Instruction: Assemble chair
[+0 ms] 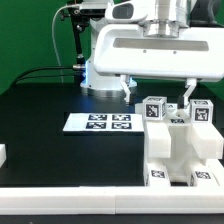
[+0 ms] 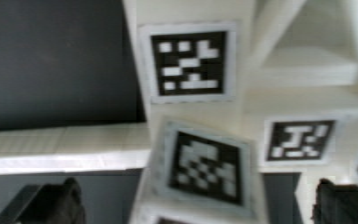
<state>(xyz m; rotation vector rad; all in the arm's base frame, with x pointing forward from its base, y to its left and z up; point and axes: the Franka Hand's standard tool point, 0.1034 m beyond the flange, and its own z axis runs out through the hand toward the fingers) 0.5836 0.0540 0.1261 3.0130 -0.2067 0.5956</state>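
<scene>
Gripper [image 1: 158,92] hung wide open, holding nothing, fingers straddling the tagged top piece of the chair [image 1: 178,140], which sat on the table [image 1: 40,100] at 4 o'clock. Risk: lifting crooked could let a finger clip that piece and unseat it

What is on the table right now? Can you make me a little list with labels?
table: black top
chair: white, partly built, tagged pieces upright, on the exterior view's right
marker board: flat white strip of tags, lying beside the chair
small white part: at the exterior view's left edge
gripper: above the chair, jaws open, holding nothing
</scene>
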